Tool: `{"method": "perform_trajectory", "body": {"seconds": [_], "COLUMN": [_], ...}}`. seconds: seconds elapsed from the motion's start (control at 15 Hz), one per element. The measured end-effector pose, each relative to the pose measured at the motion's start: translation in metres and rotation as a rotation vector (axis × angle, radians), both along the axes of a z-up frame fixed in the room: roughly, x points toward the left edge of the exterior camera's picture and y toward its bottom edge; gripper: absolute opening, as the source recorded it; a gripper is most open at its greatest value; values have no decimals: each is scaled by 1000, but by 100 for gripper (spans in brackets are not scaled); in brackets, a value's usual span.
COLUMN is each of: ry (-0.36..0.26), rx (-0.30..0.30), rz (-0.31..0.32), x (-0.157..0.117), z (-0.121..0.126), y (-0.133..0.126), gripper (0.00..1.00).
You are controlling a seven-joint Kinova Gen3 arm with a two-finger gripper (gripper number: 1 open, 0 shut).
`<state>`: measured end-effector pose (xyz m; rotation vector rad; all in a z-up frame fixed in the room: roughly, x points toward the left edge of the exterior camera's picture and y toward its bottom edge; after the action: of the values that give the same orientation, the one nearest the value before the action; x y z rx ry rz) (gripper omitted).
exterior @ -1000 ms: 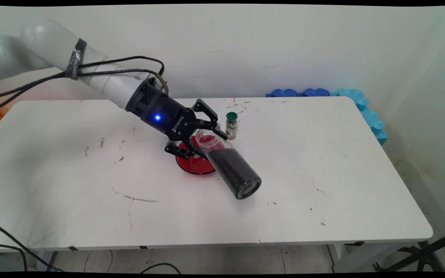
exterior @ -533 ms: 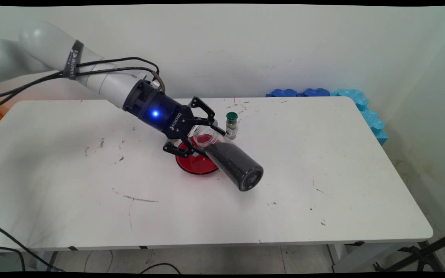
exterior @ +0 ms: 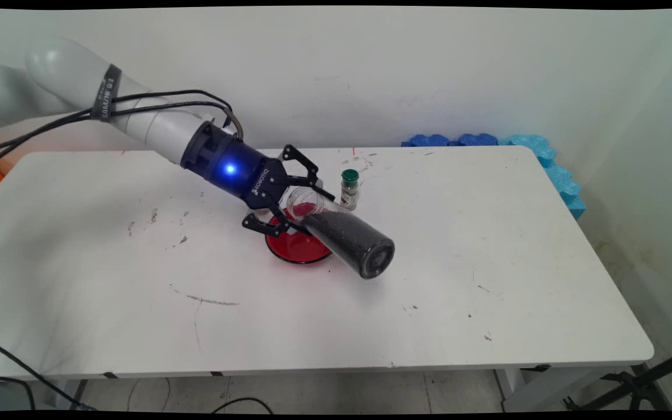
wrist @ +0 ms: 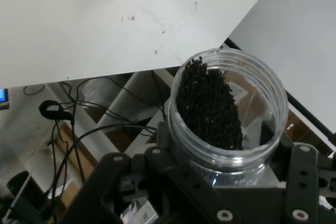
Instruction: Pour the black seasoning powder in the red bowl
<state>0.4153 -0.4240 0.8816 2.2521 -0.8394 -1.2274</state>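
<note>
One white arm reaches in from the upper left, sloping down to the right, its tool (exterior: 301, 207) clamped on the open neck of a clear jar (exterior: 342, 233) of black grains. The jar's long axis runs lower right, base toward the camera, mouth (wrist: 228, 103) back at the tool, held above the counter (exterior: 487, 262) over a red dish (exterior: 292, 248). Just right stands a small green-capped bottle (exterior: 349, 189).

Room around the red dish

A red dish (exterior: 294, 246) and a green-capped bottle (exterior: 349, 189) are crowding the table's (exterior: 487, 245) middle; wide bare stretches are lying open left and right.
</note>
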Motion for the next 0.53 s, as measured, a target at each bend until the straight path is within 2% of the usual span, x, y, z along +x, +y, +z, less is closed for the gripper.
{"method": "perform_trajectory", "body": {"seconds": [0.53], "ry": [24], "rx": [41], "rz": [64], "x": [6], "z": [-5], "y": [-6], "gripper": [0]}}
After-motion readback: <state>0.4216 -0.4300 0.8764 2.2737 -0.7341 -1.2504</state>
